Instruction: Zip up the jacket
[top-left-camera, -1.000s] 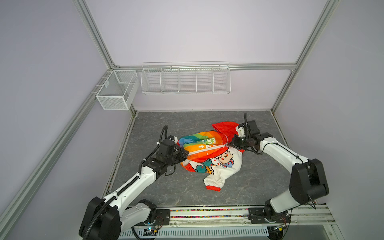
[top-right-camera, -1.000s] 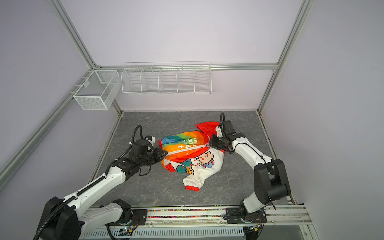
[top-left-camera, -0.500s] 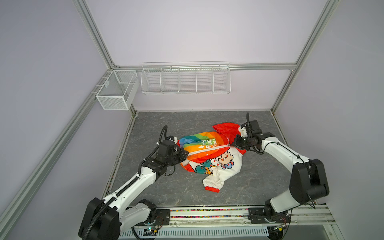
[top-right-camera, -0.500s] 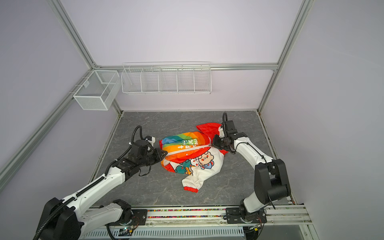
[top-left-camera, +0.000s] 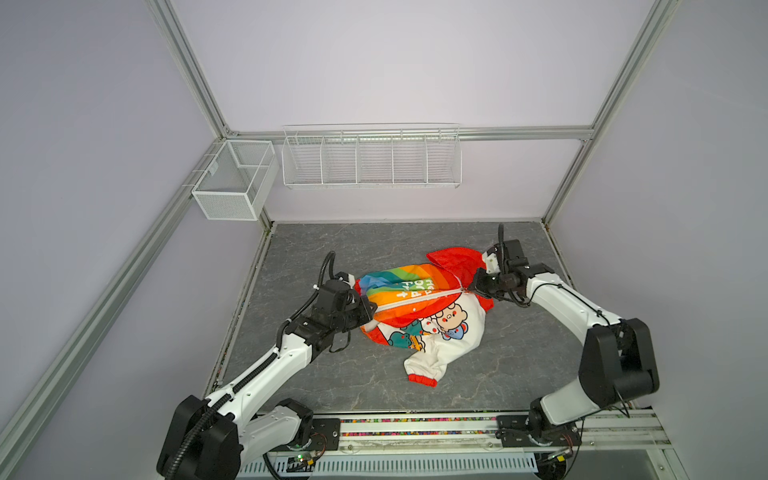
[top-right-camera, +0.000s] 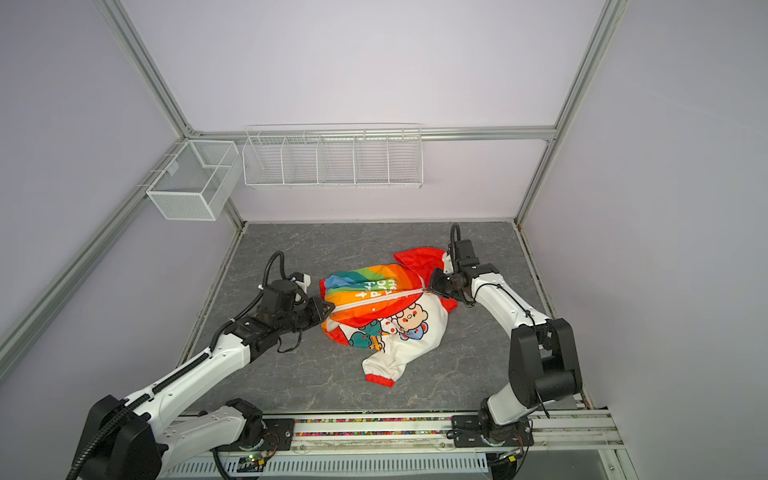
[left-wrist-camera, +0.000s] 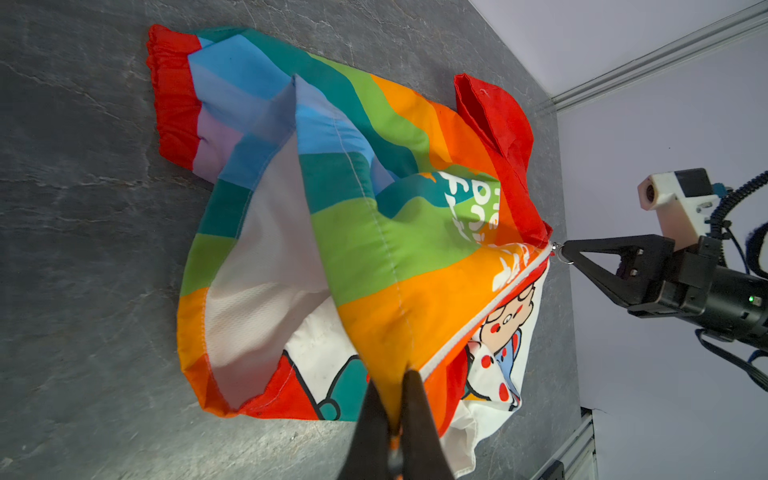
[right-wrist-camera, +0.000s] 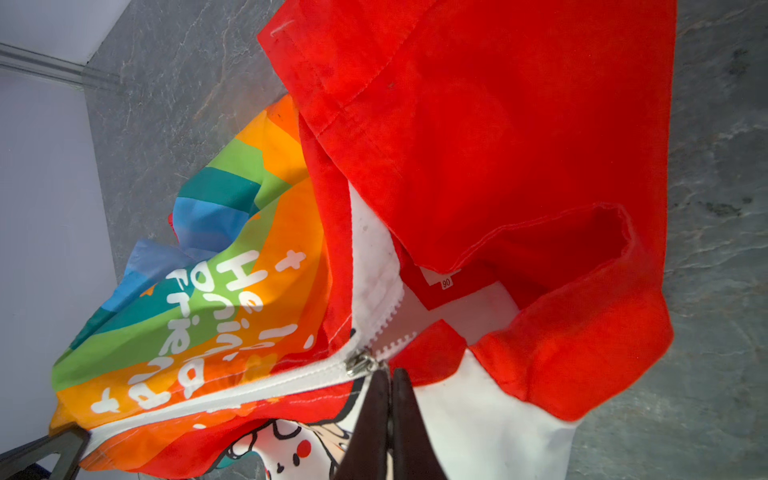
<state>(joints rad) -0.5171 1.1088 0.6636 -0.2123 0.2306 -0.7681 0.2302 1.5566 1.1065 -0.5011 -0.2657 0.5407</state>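
The jacket (top-left-camera: 409, 286) (top-right-camera: 365, 286) lies in the middle of the grey floor in both top views, rainbow side up, with the white cartoon panel and one red-cuffed sleeve (top-left-camera: 422, 376) spread toward the front. My left gripper (top-left-camera: 372, 309) (left-wrist-camera: 392, 378) is shut on the orange bottom hem at the zipper's lower end. The white zipper (left-wrist-camera: 486, 309) (right-wrist-camera: 249, 388) runs taut between the grippers. My right gripper (top-left-camera: 471, 286) (right-wrist-camera: 390, 372) is shut on the zipper pull; the metal slider (right-wrist-camera: 359, 363) sits just below the red hood (right-wrist-camera: 498, 124), near the collar.
A white wire rack (top-left-camera: 370, 158) and a mesh box (top-left-camera: 232, 183) hang on the back and left walls, well above the floor. The arms' base rail (top-left-camera: 415, 428) runs along the front edge. Aluminium frame posts stand at the corners.
My right gripper has edged slightly to the right with the zipper pull, and the hood has shifted a little with it. The left arm has held still.
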